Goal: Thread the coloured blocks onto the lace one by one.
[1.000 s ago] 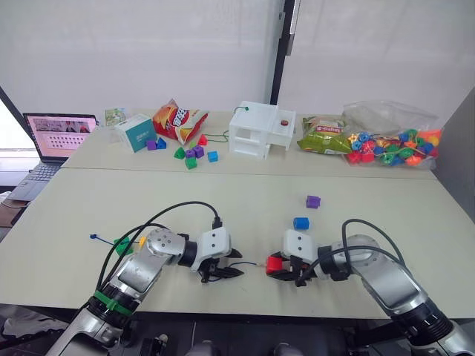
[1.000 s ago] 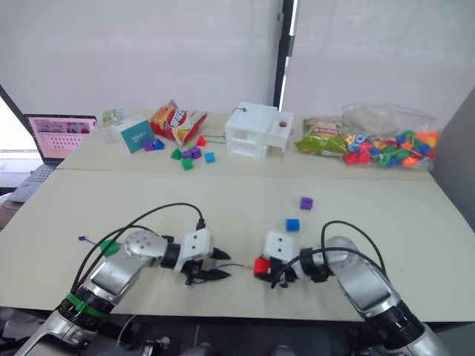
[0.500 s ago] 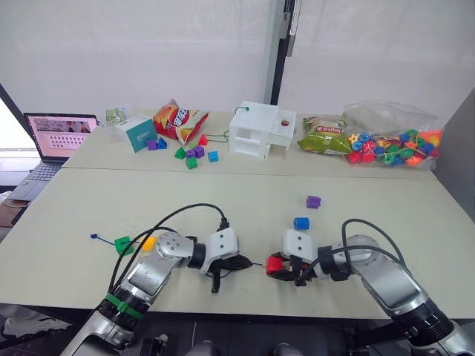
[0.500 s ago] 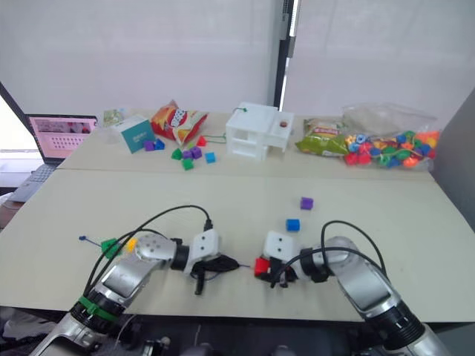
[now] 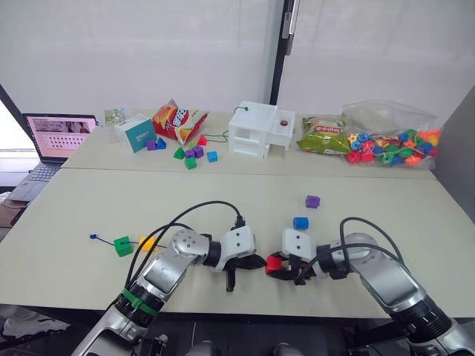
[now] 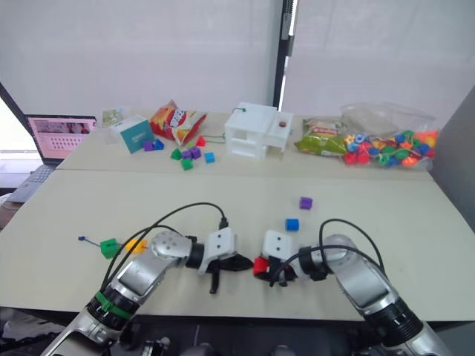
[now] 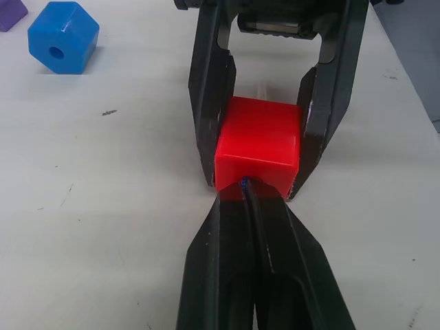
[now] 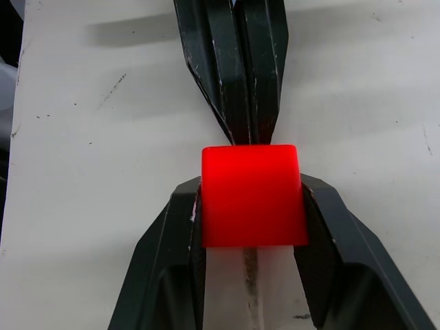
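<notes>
Where the two arms meet at the near edge of the table (image 5: 74,193), the head views show the left gripper (image 5: 252,261) pointed tip-first at the red block (image 5: 274,262), which the right gripper (image 5: 278,268) holds just off the tabletop. The placing suits threading: one arm steadies the bead, the other brings the cord end to its hole. Blue block (image 5: 300,222) and purple block (image 5: 312,201) lie loose beyond the right arm, apart from each other. Green block (image 5: 123,246) and yellow block (image 5: 148,242) sit side by side to the left, with the lace (image 5: 104,239) showing as a thin dark line ending in a knot beside them; whether these two are already strung cannot be told. Bag of beads (image 5: 390,141), snack bags, white box (image 5: 261,130) and a scatter of small blocks stand on the far table, the laptop beyond the left edge, all unused.

Left wrist view: own fingers (image 7: 289,268) pressed together, pinching a thin dark strand whose end meets the near face of the red block exactly at its lower edge. The opposing black fingers clamp the block on two sides, leaving that face free for entry. A pale sliver shows beyond the block, possibly the stiff tip emerging; not certain.

Right wrist view: fingers closed on the block's flanks, hole axis lined toward the approaching closed tips, which touch the far face.
</notes>
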Tool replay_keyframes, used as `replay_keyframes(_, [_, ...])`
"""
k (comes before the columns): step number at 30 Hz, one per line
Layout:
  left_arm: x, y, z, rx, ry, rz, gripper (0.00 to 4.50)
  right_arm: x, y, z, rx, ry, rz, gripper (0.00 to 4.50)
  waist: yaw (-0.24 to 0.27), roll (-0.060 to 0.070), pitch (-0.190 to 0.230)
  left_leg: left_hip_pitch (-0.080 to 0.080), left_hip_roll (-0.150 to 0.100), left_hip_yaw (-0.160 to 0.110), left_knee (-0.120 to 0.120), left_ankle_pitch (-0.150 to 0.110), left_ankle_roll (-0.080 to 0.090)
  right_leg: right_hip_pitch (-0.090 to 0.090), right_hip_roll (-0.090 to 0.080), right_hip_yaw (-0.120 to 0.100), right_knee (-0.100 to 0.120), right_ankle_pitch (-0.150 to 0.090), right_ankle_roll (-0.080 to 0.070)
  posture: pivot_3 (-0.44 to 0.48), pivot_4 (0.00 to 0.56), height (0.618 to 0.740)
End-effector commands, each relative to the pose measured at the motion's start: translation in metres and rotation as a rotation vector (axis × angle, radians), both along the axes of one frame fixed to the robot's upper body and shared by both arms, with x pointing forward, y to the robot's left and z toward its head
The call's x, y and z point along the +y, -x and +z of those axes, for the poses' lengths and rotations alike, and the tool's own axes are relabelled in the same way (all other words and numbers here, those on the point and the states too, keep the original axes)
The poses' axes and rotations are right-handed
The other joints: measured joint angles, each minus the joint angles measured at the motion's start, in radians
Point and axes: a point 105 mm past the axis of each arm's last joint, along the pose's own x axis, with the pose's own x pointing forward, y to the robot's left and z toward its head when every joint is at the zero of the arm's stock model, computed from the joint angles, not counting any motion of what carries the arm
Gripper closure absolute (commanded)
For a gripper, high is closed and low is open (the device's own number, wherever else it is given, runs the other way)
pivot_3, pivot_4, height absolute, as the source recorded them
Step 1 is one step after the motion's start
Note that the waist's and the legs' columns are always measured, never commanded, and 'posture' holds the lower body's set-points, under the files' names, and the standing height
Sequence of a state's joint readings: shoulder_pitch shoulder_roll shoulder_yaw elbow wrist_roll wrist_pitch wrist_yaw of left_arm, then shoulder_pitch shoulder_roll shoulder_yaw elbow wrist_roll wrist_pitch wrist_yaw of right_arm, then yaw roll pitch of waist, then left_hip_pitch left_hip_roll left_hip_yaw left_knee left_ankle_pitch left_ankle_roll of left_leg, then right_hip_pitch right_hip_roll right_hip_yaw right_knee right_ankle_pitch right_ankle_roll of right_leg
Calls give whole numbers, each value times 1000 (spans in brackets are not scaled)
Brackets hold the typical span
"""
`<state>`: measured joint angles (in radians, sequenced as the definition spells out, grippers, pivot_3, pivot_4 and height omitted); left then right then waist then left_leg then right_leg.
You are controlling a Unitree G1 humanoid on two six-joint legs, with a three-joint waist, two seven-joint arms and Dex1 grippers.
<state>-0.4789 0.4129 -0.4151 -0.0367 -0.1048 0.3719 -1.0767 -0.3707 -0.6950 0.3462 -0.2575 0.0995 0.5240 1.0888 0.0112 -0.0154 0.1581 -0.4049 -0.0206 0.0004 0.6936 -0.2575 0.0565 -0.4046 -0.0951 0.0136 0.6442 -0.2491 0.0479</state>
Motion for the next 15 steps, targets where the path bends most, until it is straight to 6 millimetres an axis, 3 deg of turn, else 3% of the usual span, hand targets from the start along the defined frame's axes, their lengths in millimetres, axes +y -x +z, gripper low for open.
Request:
replay_keyframes(1, [1,7,24,-18,56,-56,3286,3,2,-4,23,-10,-11,3303,-1,0,0,0,0,0,0,0,0,0,0,0,0,0,0,0,150,740])
replay_keyframes(2, [3,7,25,-19,52,-59,2956,3,1,-1,19,-21,-21,2236,-1,0,0,0,0,0,0,0,0,0,0,0,0,0,0,0,150,740])
replay_keyframes(9, [9,5,25,-60,-14,-75,625,-11,5,18,-17,-42,-70,0,6,0,0,-2,-1,-1,0,0,0,-1,-1,0,0,0,0,0,150,740])
replay_keyframes(10, [3,2,23,-67,-13,-67,316,-15,7,20,-25,-36,-82,0,5,0,0,-2,-1,-1,0,0,0,-1,-1,0,0,0,0,0,150,740])
replay_keyframes(15, [-23,-6,13,-98,-18,-75,316,-39,13,18,-34,4,-153,0,14,0,0,-2,-3,-1,1,0,0,0,-2,-1,-2,0,1,0,150,740])
